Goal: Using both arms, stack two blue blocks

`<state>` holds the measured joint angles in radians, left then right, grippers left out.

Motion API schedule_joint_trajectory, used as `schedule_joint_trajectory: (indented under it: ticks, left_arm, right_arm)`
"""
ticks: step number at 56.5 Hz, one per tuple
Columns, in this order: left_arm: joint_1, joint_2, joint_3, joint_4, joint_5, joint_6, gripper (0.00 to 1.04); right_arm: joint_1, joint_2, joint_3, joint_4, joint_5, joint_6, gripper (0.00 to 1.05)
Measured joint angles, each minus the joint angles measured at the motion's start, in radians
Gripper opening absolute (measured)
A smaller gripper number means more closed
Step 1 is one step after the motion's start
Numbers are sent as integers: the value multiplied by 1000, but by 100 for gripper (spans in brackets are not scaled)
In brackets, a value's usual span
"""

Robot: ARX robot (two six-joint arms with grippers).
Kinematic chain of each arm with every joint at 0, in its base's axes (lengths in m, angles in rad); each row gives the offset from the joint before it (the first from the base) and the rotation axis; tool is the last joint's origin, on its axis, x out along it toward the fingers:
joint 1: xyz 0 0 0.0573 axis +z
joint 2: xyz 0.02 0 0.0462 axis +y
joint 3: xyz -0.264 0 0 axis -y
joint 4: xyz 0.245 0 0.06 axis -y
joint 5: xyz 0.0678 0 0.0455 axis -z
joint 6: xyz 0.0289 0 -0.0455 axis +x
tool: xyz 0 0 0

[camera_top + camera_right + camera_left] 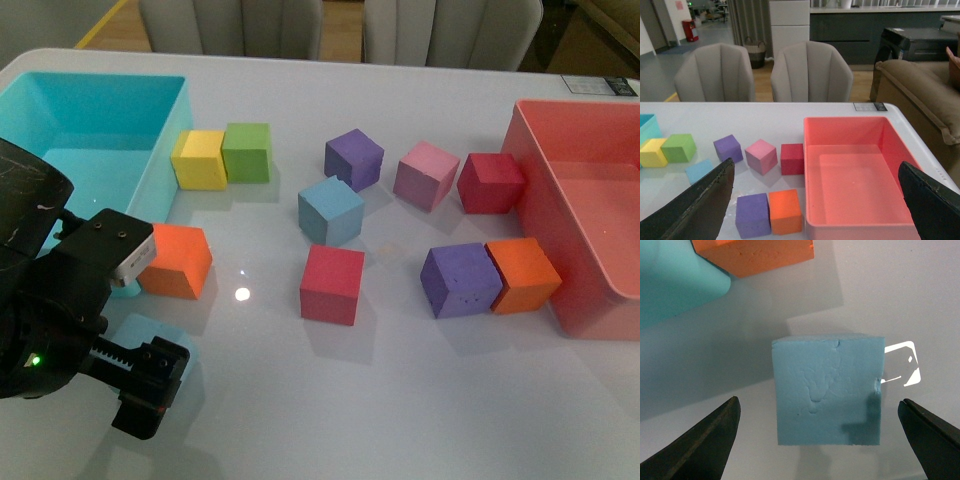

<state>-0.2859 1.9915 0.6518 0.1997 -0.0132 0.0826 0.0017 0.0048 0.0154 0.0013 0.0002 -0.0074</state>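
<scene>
Left hand (817, 401) hangs wide open by the bench's (420, 410) near left corner, one blue block (827, 390) between its fingers (705, 440), untouched. Second blue block (330, 210) sits mid-bench; right hand (815, 167), equally wide, holds nothing.

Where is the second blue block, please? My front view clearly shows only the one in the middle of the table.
Observer: The left wrist view shows the second blue block standing on the table inside the open left end effector, with a gap on each side.
Operator: Thank you. Is the right end effector holding anything? I cannot see that arm at all.
Observer: No. In the right wrist view the right end effector is open and empty, looking out over the pink bin.
</scene>
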Motion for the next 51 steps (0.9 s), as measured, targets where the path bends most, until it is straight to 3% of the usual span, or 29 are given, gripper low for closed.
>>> schedule_joint_trajectory:
  ticks: [41, 51]
  left_arm:
    - [-23, 132, 81, -9, -21, 6, 96]
    - [-27, 132, 82, -10, -25, 2, 73]
  right_arm:
    - [0, 0, 0, 0, 0, 0, 96]
    - [0, 0, 0, 0, 0, 0, 96]
